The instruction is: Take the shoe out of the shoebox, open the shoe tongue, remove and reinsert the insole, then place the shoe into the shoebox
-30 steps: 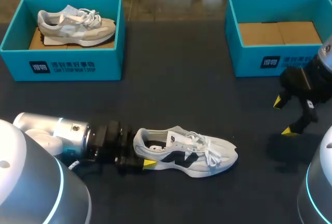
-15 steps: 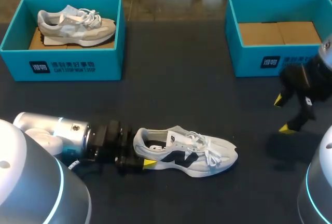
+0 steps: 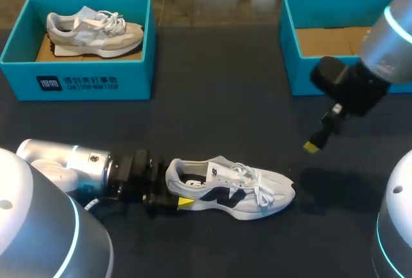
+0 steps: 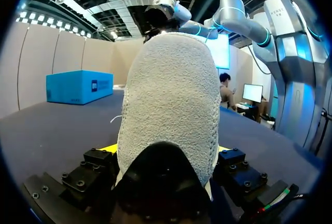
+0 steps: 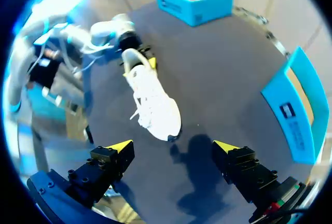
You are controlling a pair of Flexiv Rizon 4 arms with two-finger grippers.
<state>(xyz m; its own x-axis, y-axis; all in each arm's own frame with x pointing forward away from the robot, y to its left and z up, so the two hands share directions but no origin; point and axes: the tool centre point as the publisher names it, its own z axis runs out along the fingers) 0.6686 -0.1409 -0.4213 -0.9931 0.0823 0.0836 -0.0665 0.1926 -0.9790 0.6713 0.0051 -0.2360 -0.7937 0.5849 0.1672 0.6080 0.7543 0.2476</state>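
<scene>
My left arm (image 3: 71, 162) lies low over the table; left gripper (image 3: 172, 189) clamped on the shoe (image 3: 248, 191) heel (both fingers touching); right arm (image 3: 381, 40) raised; right gripper (image 3: 313, 144) angled down, fingers spread wide.

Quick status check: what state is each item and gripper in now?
white shoe: upright on the table, heel gripped.
left gripper: shut on the white shoe's heel.
right gripper: open, holding nothing, above the table.
left shoebox: lidless, beige shoe inside.
right shoebox: lidless, only cardboard lining showing.
</scene>
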